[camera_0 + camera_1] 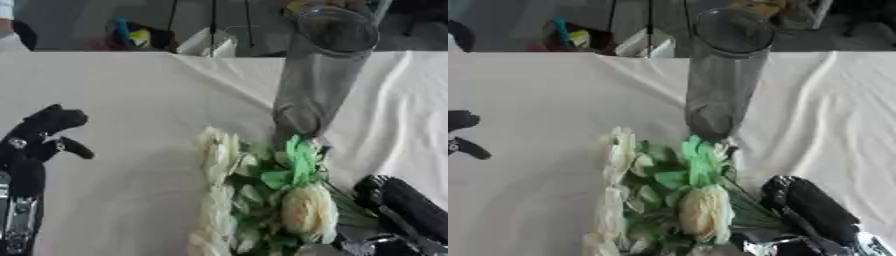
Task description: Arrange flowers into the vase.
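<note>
Right robot hand [811, 210] held flowers [271, 200] by the stems, fingers unclear; blooms lay just short of vase [319, 75]; left robot hand [44, 132] idle, relaxed.

1. You have open white tablecloth [131, 100] across the whole left half, between your left hand [39, 135] and the flowers [262, 195].
2. The tall clear vase [319, 75] stands upright just beyond the flowers, blocking a straight reach forward there.
3. Right of the vase, the cloth lies bare but creased.
4. Your right hand [811, 207] sits just beside the flowers' stems, at the lower right.
</note>
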Available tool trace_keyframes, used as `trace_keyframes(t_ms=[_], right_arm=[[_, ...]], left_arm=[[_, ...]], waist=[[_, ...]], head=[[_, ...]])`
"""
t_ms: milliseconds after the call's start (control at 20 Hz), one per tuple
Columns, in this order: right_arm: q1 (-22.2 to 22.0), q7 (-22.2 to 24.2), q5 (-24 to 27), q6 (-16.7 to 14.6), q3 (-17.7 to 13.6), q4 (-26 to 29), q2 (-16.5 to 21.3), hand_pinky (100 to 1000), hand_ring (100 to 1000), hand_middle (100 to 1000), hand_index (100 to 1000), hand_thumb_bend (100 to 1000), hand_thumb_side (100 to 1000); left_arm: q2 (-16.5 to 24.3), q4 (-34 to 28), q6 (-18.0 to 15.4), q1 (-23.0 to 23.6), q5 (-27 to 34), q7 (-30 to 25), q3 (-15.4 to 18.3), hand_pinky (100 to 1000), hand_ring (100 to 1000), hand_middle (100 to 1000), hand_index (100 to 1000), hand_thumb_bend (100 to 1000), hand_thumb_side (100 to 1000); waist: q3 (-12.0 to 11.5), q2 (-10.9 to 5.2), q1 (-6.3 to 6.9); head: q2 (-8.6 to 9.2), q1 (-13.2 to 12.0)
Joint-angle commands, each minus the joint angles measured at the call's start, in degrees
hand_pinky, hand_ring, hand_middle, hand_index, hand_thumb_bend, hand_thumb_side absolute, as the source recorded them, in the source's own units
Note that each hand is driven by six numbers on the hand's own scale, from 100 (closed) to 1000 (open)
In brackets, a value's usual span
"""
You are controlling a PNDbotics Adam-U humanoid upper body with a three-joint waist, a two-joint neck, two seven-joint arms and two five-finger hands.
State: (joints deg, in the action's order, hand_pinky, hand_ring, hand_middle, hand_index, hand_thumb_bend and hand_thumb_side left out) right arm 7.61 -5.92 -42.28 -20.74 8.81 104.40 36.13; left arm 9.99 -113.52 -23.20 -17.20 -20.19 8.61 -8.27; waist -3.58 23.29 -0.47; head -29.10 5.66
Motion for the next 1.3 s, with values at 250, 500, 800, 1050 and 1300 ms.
trace_keyframes(t_ms=[250,500,800,1050,1300], right_arm=[[1.6,-1.8,6.9,2.3,-1.9,2.7,2.6,100,100,100,100,374,780],[2.9,-1.0,13.1,5.0,-3.1,4.8,3.2,100,100,100,100,316,837],[4.9,-1.0,22.1,8.9,-5.3,8.0,3.6,100,100,100,100,400,763],[7.2,-2.0,30.1,11.9,-7.2,10.1,4.4,100,100,100,100,412,779],[9.6,-2.5,36.4,13.7,-8.8,10.2,5.1,100,100,100,100,405,783]], left_arm=[[0.3,-1.1,0.1,-0.4,-0.1,-0.2,-0.3,479,771,731,899,100,1000],[0.3,-1.1,0.2,-0.3,-0.1,-0.3,-0.3,479,771,731,899,100,1000],[0.4,-1.1,0.2,-0.2,-0.1,-0.2,-0.2,480,772,732,899,100,1000],[0.4,-1.1,0.3,0.0,0.0,-0.2,-0.1,481,772,732,899,100,1000],[0.5,-1.1,0.2,0.1,0.2,0.0,0.0,483,773,733,899,100,1000]], waist=[[0.0,-0.3,-0.75],[0.1,-0.34,-0.84],[0.1,-0.58,-0.9],[0.2,-1.0,-0.97],[0.2,-1.54,-0.86]], head=[[0.76,-0.2],[0.59,-0.3],[0.33,-0.5],[-0.03,-0.7],[-0.97,-1.1]])
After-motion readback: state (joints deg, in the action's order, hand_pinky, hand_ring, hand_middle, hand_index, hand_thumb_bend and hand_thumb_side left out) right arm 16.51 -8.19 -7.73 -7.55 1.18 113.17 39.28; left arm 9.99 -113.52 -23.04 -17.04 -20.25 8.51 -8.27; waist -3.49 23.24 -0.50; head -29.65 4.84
